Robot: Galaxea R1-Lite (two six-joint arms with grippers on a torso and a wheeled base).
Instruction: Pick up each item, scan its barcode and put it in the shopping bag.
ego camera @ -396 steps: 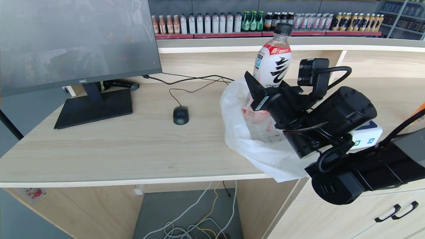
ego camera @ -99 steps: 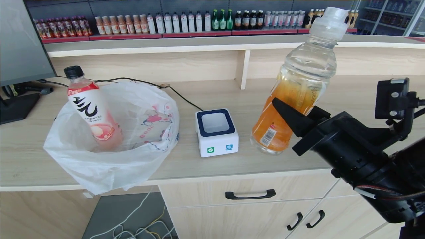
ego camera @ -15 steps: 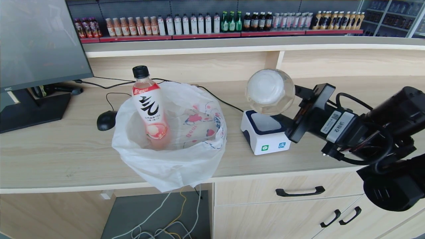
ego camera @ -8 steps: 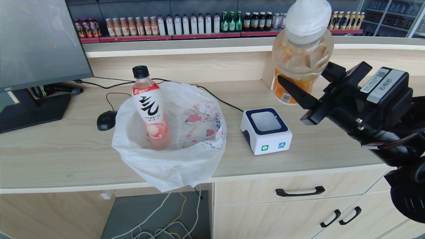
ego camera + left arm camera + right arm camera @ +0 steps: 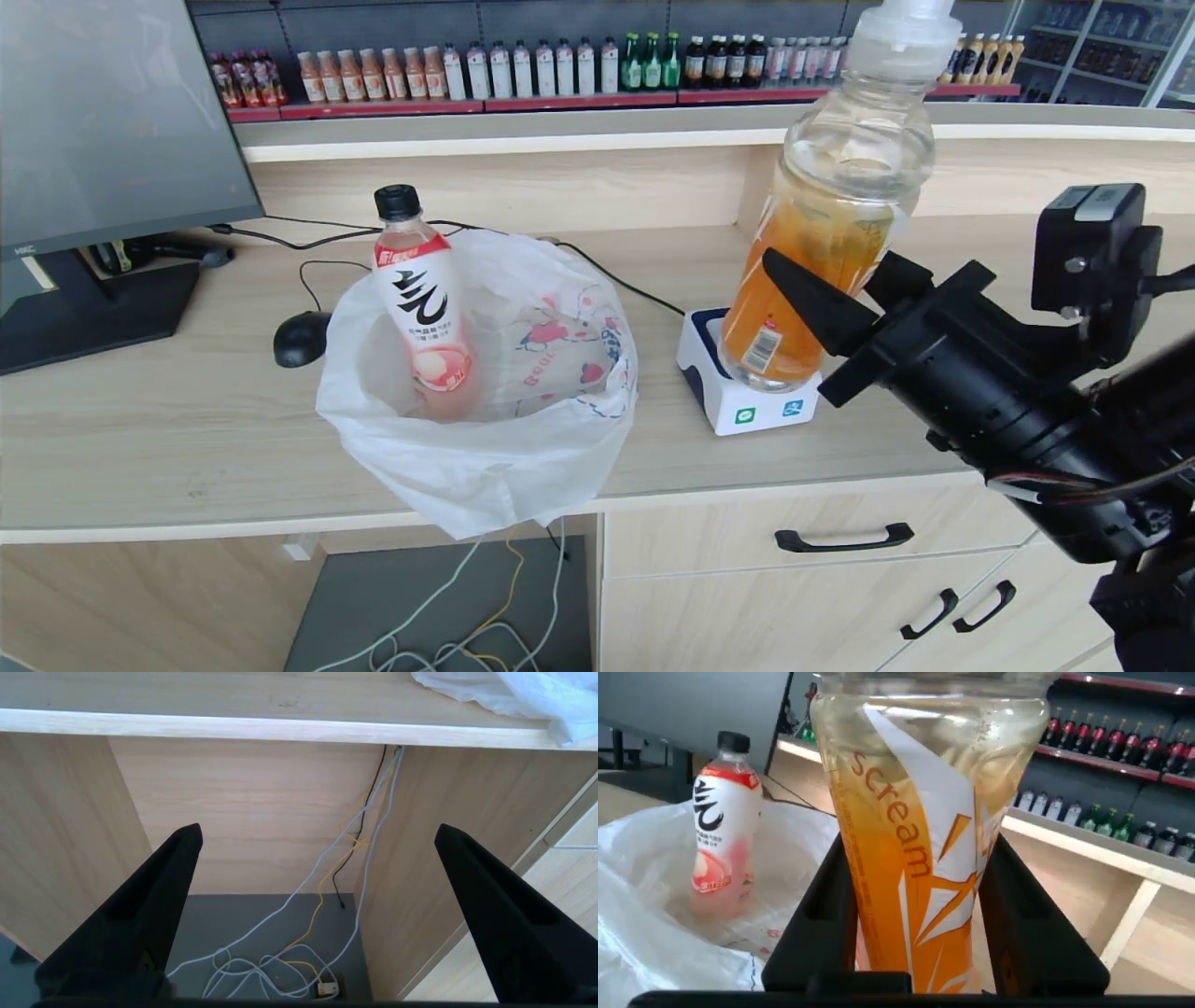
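Observation:
My right gripper [image 5: 826, 285] is shut on an orange drink bottle [image 5: 831, 215] with a white cap, holding it nearly upright. The bottle's base hangs just over the white and blue scanner [image 5: 761, 411], barcode label facing front. In the right wrist view the bottle [image 5: 915, 812] stands between the black fingers [image 5: 817, 915]. The white shopping bag [image 5: 485, 457] stands open left of the scanner, with a pink bottle [image 5: 415, 289] leaning inside. My left gripper [image 5: 316, 831] is open below the counter edge, holding nothing.
A monitor [image 5: 112, 112] and a black mouse [image 5: 297, 338] with its cable are on the counter's left. A raised ledge runs behind the counter, with a shelf of bottles [image 5: 607, 61] beyond. Drawers with handles [image 5: 840, 537] are under the counter, and loose cables [image 5: 308, 952] lie on the floor.
A second ago the orange bottle was held above and behind the scanner. My right gripper moved and turned it, and now holds it upright, lower, just over the scanner.

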